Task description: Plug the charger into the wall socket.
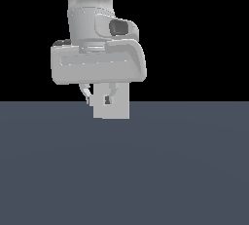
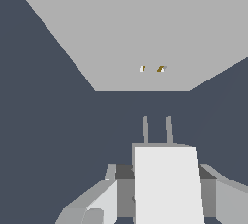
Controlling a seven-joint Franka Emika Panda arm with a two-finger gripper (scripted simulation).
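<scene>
Approach to insertion: end effector [image 2: 164, 189] grasps the charger [image 2: 167, 184], prongs facing the wall socket [image 2: 131, 39].
Charger is near the socket, apart; you likely must align prongs with its orange holes [image 2: 151, 68], then advance.

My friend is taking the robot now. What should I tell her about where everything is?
Gripper: shut on the charger, held above the floor.
Charger: its two prongs point toward the wall socket, roughly in line with the socket's two orange holes.
Wall socket: standing upright ahead of the charger, with a clear gap between them.
Done: charger picked up and aimed.
Left: move straight forward, push the prongs into the holes, then let go.
</scene>
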